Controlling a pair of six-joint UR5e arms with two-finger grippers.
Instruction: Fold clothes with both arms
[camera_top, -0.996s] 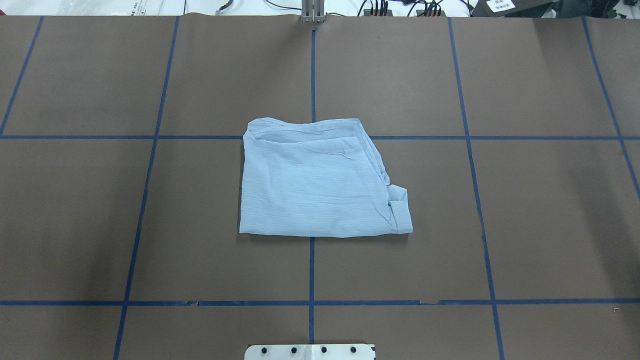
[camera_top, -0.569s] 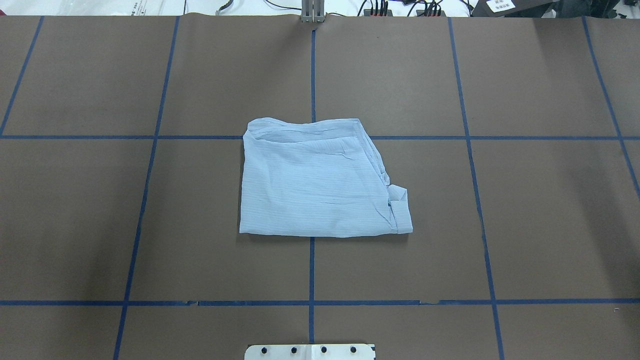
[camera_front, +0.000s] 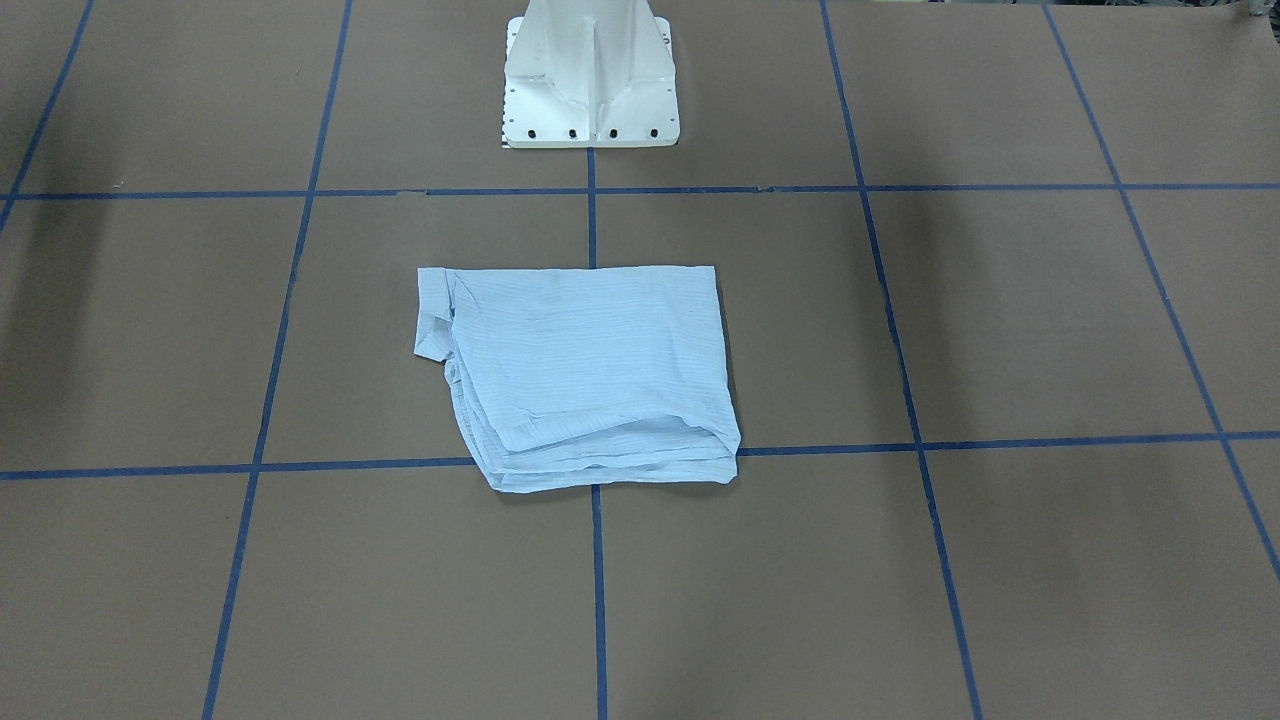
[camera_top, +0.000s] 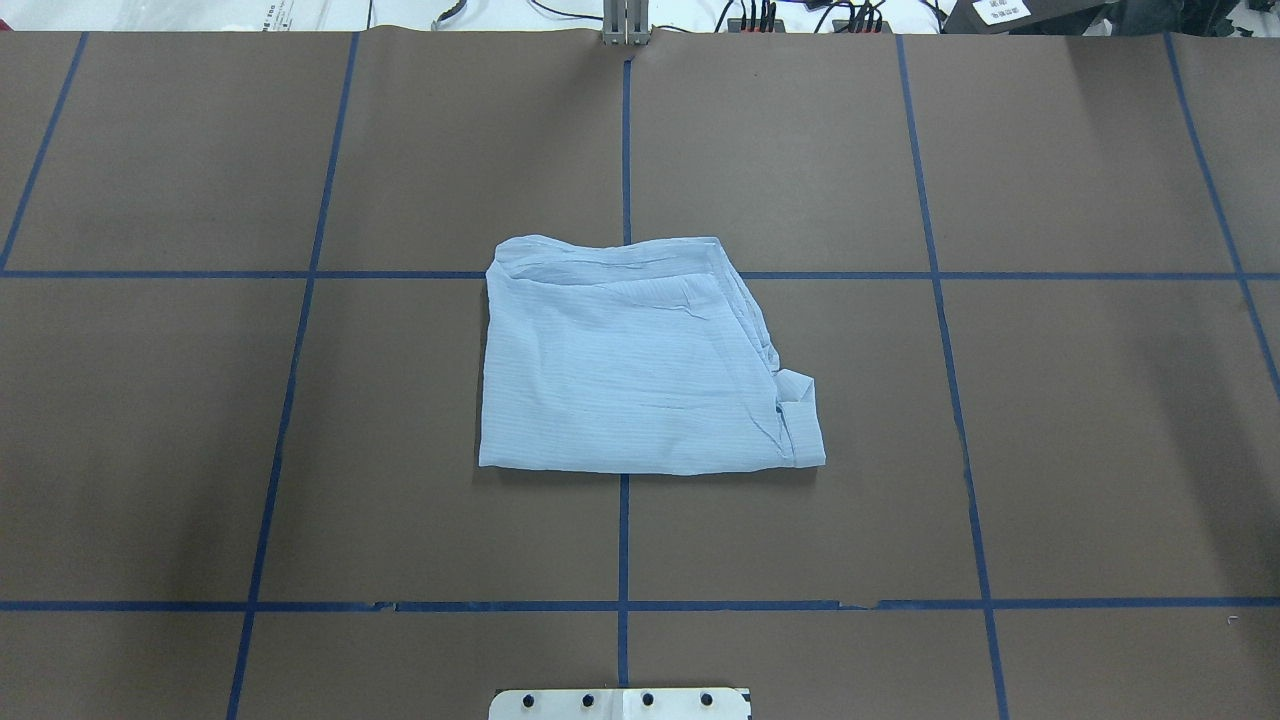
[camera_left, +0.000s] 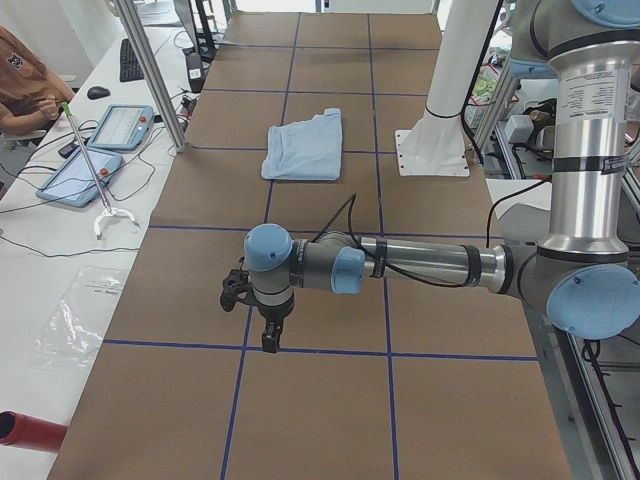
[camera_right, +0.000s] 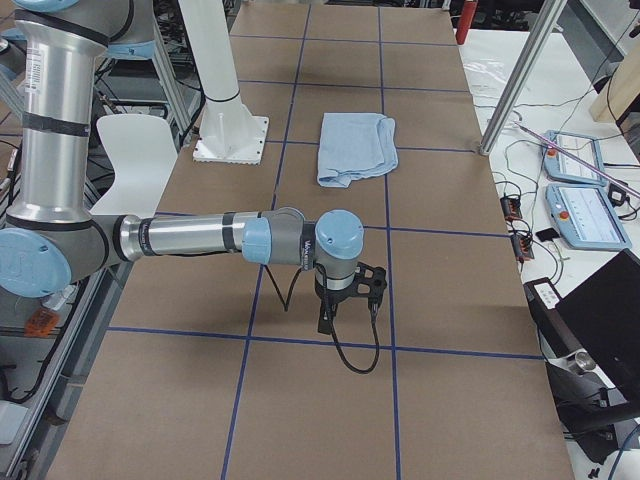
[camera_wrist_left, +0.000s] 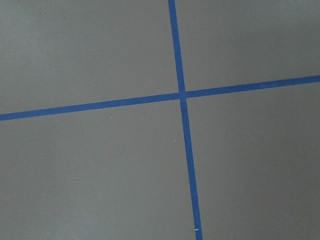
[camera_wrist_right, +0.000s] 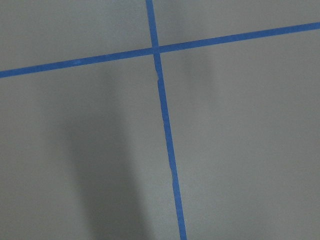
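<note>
The shirt lies folded square at the centre of the worktop, so the folding looks done. The left pincer and right pincer hang lower-middle in the side views with no cloth in them; how far open they are I cannot tell. At most a tidying press seems called for next.

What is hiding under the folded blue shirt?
The folded pale-blue striped shirt lies on brown table paper, hiding where two blue tape lines cross. Anything else underneath is covered.

bench: brown, crossed by blue tape lines | white side table: near tablet just beside far tablet, keyboard, mouse, clear bag | black laptop at the other end
</note>
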